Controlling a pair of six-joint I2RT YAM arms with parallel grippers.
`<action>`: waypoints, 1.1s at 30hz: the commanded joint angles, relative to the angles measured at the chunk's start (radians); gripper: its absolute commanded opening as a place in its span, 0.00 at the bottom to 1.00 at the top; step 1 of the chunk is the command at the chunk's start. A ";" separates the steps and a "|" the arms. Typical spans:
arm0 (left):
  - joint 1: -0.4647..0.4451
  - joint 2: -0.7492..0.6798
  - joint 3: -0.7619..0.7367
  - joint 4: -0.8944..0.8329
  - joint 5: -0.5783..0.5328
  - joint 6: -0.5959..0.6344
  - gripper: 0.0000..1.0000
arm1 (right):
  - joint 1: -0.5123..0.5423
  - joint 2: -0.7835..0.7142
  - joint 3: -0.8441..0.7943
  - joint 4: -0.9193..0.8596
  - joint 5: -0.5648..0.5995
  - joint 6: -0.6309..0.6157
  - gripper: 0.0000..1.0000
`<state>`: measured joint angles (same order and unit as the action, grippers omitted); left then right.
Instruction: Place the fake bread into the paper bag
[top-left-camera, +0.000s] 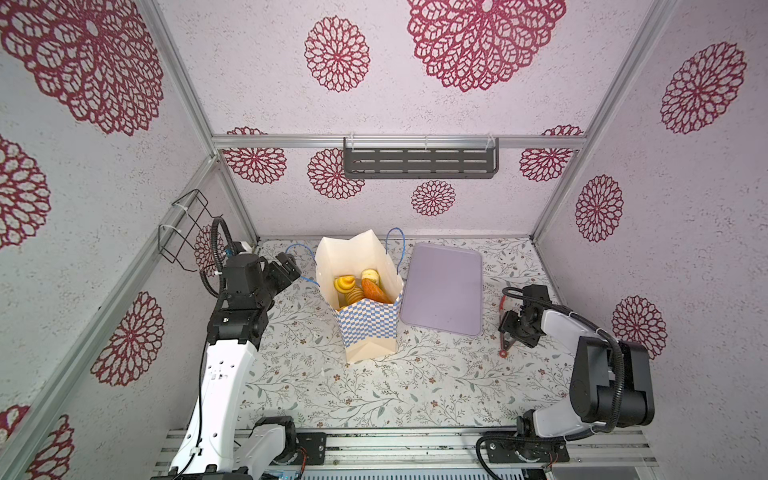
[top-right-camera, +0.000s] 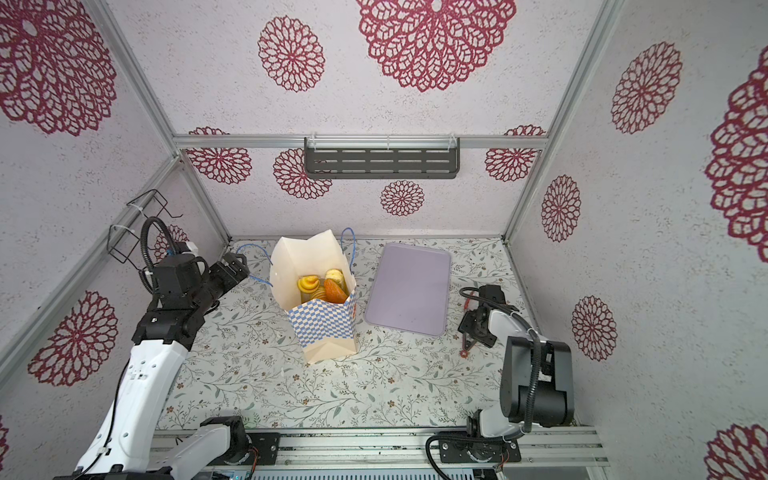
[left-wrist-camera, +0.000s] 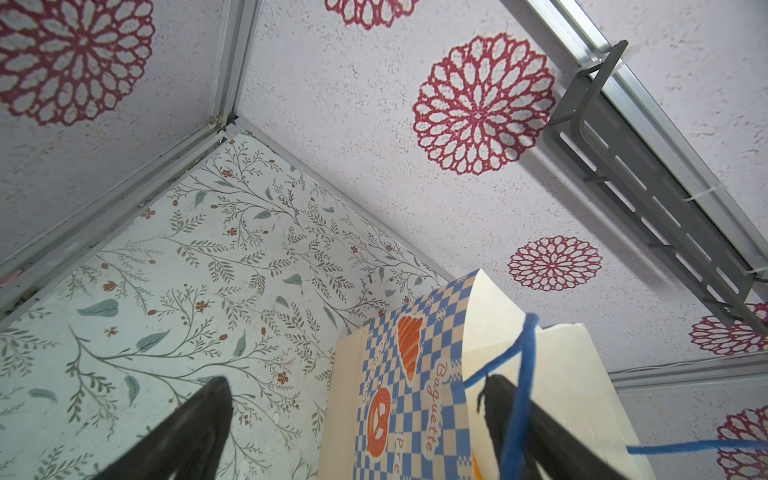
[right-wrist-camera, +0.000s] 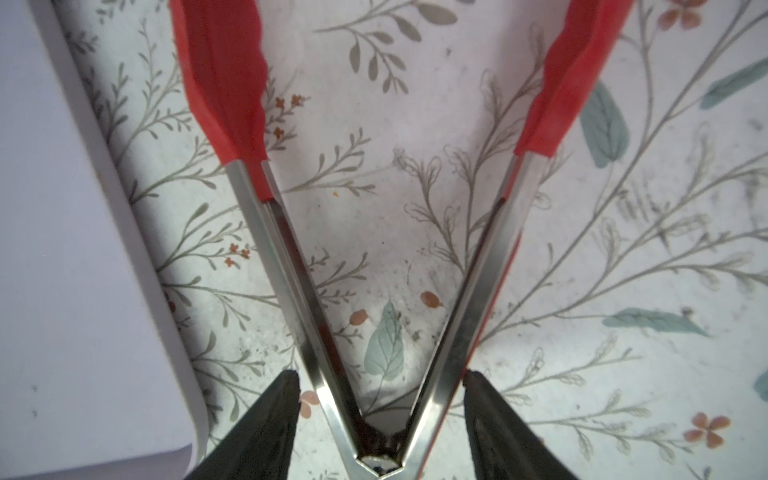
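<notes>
1. The paper bag (top-left-camera: 368, 328) is stood upright with its mouth open, near the back edge of the bench (top-left-camera: 332, 395) and slightly left of the middle in both top views.
2. The fake bread (top-left-camera: 360, 287) is found inside the bag, at the bottom. A yellow swirl, a pale bun, an orange-brown loaf and a ribbed piece can be made out. The full count cannot be told, since the pieces overlap.
3. The lilac tray (top-left-camera: 444, 286) is laid just beside the bag, toward the back right corner of the bench, and is shown bare. No bread is seen loose on the bench.
4. The left tool (left-wrist-camera: 355, 380) is spread wide and nothing is held in it. It is placed beside the bag's left wall, and a blue cord handle (left-wrist-camera: 524, 374) of the bag is draped across one finger.
5. The right tool (right-wrist-camera: 380, 374) is positioned low near the right edge of the bench, astride the tongs (right-wrist-camera: 286, 257) close to their hinge. The red tips are sprung apart and carry nothing. The tongs are merely straddled, not gripped.
6. The placing is judged complete, as far as can be seen. Only the tongs and the draped cord are judged to be left to deal with.
</notes>
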<state>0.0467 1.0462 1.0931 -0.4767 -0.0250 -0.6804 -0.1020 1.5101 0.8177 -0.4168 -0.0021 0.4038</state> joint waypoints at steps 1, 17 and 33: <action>0.010 -0.006 0.028 0.006 -0.014 0.015 0.97 | -0.014 -0.024 -0.008 0.015 -0.002 -0.002 0.67; 0.011 -0.031 -0.056 0.370 -0.189 0.183 0.97 | -0.019 -0.397 0.085 0.219 0.226 0.034 0.80; 0.041 0.221 -0.554 0.826 -0.568 0.329 0.97 | -0.003 -0.401 -0.404 1.039 0.586 -0.198 0.99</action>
<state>0.0834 1.2102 0.5556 0.1967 -0.4961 -0.3843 -0.1184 1.0863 0.4568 0.4526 0.4477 0.2535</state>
